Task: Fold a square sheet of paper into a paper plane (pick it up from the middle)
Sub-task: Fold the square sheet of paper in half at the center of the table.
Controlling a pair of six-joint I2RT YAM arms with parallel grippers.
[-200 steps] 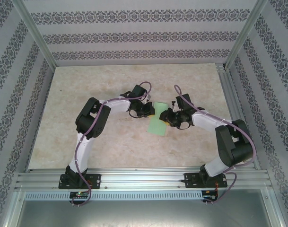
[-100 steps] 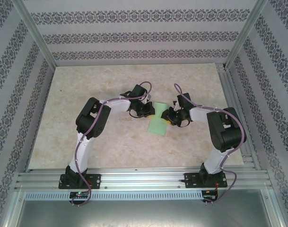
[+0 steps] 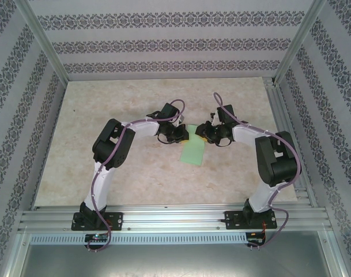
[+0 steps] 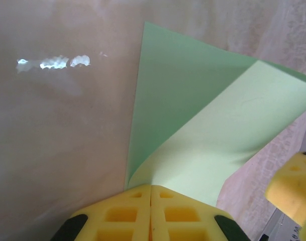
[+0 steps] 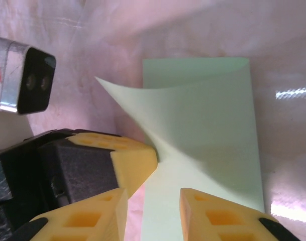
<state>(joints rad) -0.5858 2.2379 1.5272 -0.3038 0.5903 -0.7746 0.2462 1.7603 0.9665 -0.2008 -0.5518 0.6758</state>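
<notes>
left pincer (image 4: 150, 195) clamped on one raised edge of the square sheet of paper (image 4: 218, 150), curling it over the part lying flat at mid-table. right pincer (image 5: 151, 198) stands parted just beside it, jaws over the sheet's near end, gripping nothing. an early fold looks under way; the next move likely calls for laying the flap over squarely and pressing a crease. pale marbled tabletop (image 3: 106, 104), patterned wallpaper walls (image 3: 163, 43), aluminium rail (image 3: 175, 214) in front.

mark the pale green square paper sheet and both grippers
pale green square paper sheet (image 5: 218, 130), right wrist view, flat part
left gripper (image 4: 150, 190), left wrist view, shut pad seam
right gripper (image 5: 153, 198), right wrist view, gap between fingertips
</notes>
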